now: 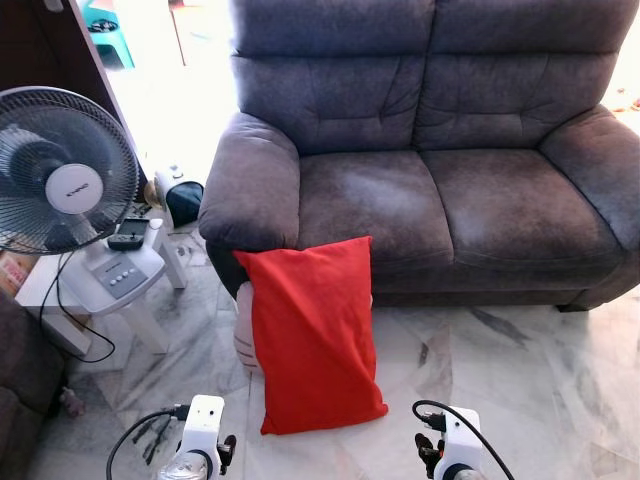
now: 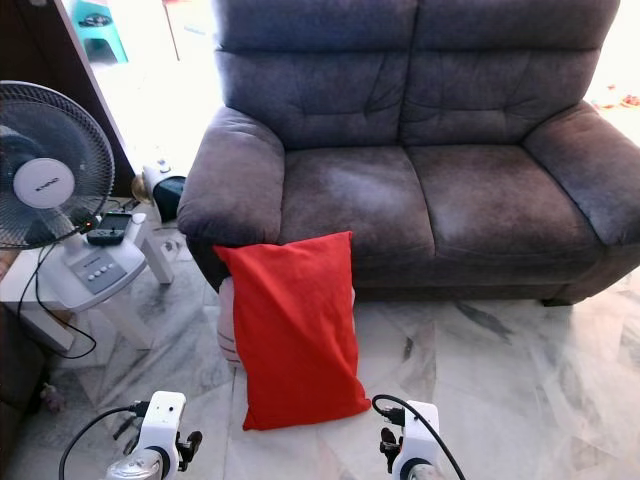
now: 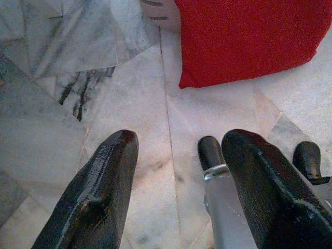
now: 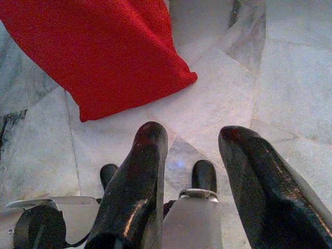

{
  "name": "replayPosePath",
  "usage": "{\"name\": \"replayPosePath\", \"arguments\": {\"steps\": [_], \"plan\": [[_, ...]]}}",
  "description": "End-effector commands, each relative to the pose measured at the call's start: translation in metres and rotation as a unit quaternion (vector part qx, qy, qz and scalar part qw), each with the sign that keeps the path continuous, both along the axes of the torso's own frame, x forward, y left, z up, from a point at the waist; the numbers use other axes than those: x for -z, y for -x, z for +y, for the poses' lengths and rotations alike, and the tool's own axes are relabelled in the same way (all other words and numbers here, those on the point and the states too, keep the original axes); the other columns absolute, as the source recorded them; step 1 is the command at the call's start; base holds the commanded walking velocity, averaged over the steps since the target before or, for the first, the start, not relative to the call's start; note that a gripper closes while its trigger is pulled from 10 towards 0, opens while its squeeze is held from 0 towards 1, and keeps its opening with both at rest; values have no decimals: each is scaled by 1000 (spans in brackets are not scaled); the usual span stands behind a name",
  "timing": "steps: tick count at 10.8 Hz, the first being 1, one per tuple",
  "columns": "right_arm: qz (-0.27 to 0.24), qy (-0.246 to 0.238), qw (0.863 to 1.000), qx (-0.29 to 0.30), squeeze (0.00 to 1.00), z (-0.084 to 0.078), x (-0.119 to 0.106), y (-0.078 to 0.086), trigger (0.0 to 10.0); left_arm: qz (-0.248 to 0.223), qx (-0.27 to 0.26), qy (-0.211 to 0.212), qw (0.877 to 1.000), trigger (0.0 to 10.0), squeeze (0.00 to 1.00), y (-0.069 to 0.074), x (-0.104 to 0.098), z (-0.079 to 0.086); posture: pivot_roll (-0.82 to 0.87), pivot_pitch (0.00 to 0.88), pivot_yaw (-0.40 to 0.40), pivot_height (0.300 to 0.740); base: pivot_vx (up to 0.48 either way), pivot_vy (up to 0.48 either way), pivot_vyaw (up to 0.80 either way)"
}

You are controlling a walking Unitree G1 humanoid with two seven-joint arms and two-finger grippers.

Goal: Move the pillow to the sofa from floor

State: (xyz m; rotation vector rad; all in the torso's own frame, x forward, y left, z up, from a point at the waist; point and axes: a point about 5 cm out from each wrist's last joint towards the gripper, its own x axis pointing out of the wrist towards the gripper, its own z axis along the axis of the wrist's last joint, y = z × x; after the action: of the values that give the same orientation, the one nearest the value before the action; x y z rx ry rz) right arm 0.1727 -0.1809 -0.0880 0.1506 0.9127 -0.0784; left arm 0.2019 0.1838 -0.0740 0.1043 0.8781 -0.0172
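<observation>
The fan hub carries a small brand word, too blurred to read.

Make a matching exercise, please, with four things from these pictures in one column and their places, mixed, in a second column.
Things:
1. red pillow
2. fan
3. sofa
4. left end effector

Places:
A. on a low white table at the robot's left
B. open, over bare marble floor near the pillow's corner
C. standing on the floor, leaning against the sofa front
D. straight ahead, its seat cushions bare

Pairs: 1-C, 2-A, 3-D, 4-B
</observation>
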Motion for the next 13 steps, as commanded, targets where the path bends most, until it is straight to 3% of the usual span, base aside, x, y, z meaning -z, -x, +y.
{"name": "replayPosePath", "arguments": {"steps": [1,5,12,13], "plan": [[3,7,1000,-10,0,-1,0,1,10000,0,2,-1,1000,10000,0,-1,0,0,-2,0,1,740,0,0,0],[6,9,1000,-9,0,-6,1,5,10000,1,3,1,1000,10000,0,0,0,-2,-3,0,-3,740,0,0,162],[7,7,1000,-12,0,2,1,1,10000,0,4,0,1000,10000,0,-1,0,-1,-1,0,1,740,0,0,74],[7,10,1000,-20,0,2,1,1,10000,0,4,0,1000,10000,0,-1,0,-1,-1,0,1,740,0,0,800]]}}
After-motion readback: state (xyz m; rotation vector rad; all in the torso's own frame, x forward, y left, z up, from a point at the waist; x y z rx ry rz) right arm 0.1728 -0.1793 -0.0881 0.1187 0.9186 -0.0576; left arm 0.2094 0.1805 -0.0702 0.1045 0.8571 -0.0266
